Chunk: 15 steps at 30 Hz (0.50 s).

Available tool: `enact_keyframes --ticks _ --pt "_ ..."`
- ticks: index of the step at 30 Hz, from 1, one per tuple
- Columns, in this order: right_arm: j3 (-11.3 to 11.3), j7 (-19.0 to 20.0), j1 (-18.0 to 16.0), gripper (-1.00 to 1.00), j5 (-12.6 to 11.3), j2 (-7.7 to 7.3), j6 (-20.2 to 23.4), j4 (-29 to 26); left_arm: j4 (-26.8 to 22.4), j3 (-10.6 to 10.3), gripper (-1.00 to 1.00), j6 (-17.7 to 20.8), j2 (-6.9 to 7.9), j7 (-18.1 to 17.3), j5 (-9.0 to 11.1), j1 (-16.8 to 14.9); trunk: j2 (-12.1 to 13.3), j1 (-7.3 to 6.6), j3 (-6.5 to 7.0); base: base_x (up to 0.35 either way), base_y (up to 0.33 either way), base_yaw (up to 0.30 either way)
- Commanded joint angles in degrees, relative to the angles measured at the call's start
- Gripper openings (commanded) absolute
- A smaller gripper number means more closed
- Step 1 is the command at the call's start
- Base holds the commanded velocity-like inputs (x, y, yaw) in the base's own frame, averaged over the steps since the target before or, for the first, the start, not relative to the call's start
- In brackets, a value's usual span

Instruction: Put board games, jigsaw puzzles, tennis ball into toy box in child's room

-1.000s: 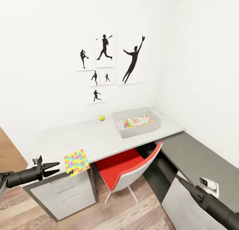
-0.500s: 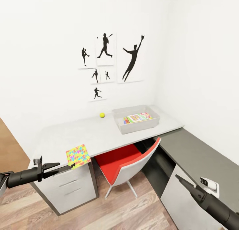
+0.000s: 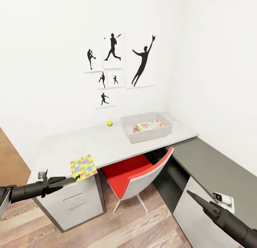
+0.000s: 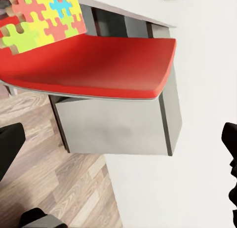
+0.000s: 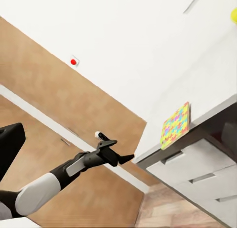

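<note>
Toys lie spread over the long table [image 3: 107, 144] in the head view: one jigsaw puzzle [image 3: 83, 167] sits at the near left corner above the white drawer unit [image 3: 73, 203], slightly overhanging the edge, the tennis ball [image 3: 109, 123] rests near the wall, and the toy box [image 3: 147, 128] stands toward the right end with colourful board games [image 3: 148, 125] already inside it. A red chair [image 3: 135, 178] is tucked under the desk, and black sports pictures [image 3: 117, 67] hang above. The left arm reaches in level from the left edge, the left gripper [image 3: 67, 179] with its fingers wide open, tips right at the puzzle's near edge; they do not pinch it. The right arm rises from the lower right corner, the right gripper [image 3: 191, 195] pointing up and left beside the dark side cabinet [image 3: 214, 169], its fingers open but seen edge-on.

From the left wrist view, the puzzle [image 4: 37, 18] shows in one corner with the red chair seat [image 4: 94, 65] and wood floor [image 4: 49, 178] beyond; dark finger shapes sit at the frame's edges.

From the right wrist view, the left arm stretches level toward the desk corner, the left gripper [image 5: 126, 159] open just short of the puzzle [image 5: 176, 126]; the ball [image 5: 234, 14] shows at the frame edge, and a red wall button [image 5: 73, 61] marks the wall.
</note>
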Motion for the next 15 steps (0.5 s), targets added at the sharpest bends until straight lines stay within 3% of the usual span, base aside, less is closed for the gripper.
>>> enact_keyframes --ticks 1,4,8,14,15 --pt "0.01 -0.07 0.0 1.0 -0.37 0.0 0.63 -0.05 0.0 0.04 1.0 0.63 -0.29 0.55 0.09 -0.06 -0.46 0.23 -0.24 0.0 0.0 0.0" --pt "0.03 -0.12 0.0 1.0 -0.39 0.14 1.1 -0.09 0.0 0.59 1.0 0.68 -1.57 4.1 0.19 -0.11 -1.67 0.89 -0.78 0.0 0.0 0.0" --pt "0.04 -0.12 0.0 1.0 -0.4 0.35 1.3 -0.11 0.0 3.23 1.0 0.69 -3.39 8.94 0.34 -0.18 -3.27 1.77 -1.5 0.0 0.0 0.0" --pt "0.03 -0.14 0.0 1.0 -0.4 0.48 1.36 -0.09 -0.04 10.63 1.0 -0.14 -6.72 14.86 0.43 -0.25 -5.68 3.09 -2.57 0.0 0.0 0.0" --pt "0.02 -0.14 0.0 1.0 -0.4 0.5 1.36 -0.1 -0.06 13.25 1.0 -0.81 -7.84 16.32 0.44 -0.24 -6.08 3.31 -2.75 0.0 0.0 0.0"
